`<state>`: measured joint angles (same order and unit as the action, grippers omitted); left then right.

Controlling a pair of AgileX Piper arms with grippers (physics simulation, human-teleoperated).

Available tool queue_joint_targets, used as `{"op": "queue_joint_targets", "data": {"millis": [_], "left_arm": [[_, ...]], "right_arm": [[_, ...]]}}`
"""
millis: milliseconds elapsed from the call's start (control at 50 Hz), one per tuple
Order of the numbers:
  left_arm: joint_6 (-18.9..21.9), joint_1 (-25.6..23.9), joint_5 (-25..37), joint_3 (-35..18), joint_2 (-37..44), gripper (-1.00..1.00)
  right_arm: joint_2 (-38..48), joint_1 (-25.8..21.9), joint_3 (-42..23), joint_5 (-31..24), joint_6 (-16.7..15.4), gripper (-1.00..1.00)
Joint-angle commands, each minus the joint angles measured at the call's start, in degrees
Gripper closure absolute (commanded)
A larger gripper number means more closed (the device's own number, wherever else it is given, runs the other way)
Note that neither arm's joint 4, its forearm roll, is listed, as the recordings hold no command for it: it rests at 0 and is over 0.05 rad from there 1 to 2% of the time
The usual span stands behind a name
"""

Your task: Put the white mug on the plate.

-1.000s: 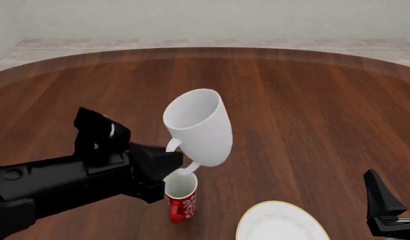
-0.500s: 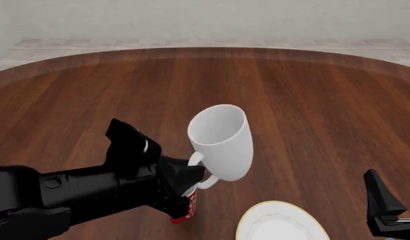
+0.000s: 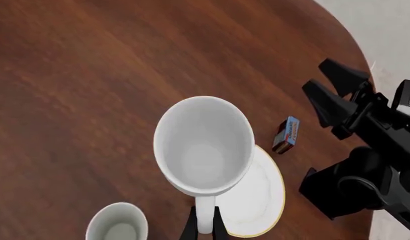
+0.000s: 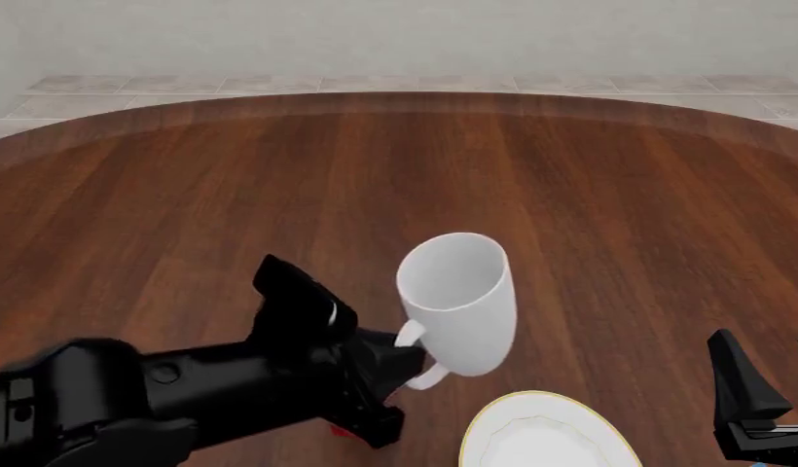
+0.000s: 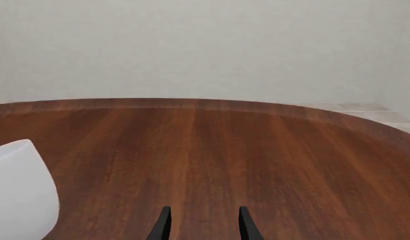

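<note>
The white mug (image 4: 457,302) hangs tilted in the air, its mouth facing up and toward the camera, just beyond and left of the plate (image 4: 542,438). My left gripper (image 4: 406,368) is shut on its loop handle. In the left wrist view the white mug (image 3: 203,150) overlaps the plate (image 3: 262,197) under it, and the fingers (image 3: 191,230) pinch the handle. The mug's side shows in the right wrist view (image 5: 18,197). My right gripper (image 4: 769,375) is open and empty, right of the plate; its fingers (image 5: 163,225) stand apart.
The red mug (image 3: 117,231) stands left of the plate, almost hidden behind my left arm in the front view (image 4: 337,428). A small blue and orange box (image 3: 286,135) lies between the plate and the right arm (image 3: 365,150). Dark wooden table (image 4: 607,214), rounded far edge.
My left arm has carried the white mug to the right and lower, closer to the plate, and now covers the red mug. The right arm has not moved.
</note>
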<state>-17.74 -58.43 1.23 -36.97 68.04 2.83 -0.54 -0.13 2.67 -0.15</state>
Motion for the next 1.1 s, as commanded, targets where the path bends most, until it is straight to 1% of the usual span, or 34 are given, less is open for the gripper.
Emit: {"op": "queue_joint_targets", "data": {"millis": [20, 300, 580, 780, 1100], "left_arm": [[0.45, -0.62, -2.59, 0.42, 2.55, 1.00], [0.04, -2.03, -6.91, 1.74, 6.87, 1.00], [-1.22, -4.99, -11.62, 2.09, 12.47, 1.00], [-2.09, -6.96, -13.62, 2.00, 15.15, 1.00], [-1.55, -8.65, -15.01, 1.35, 17.90, 1.00]], "right_arm": [[0.01, 0.00, 0.00, 0.00, 0.00, -1.00], [-0.02, 0.00, 0.00, -0.01, 0.01, -1.00], [0.01, 0.00, 0.00, 0.01, 0.00, -1.00], [-0.01, 0.00, 0.00, -0.01, 0.01, -1.00], [-0.02, 0.00, 0.00, -0.01, 0.00, -1.00]]}}
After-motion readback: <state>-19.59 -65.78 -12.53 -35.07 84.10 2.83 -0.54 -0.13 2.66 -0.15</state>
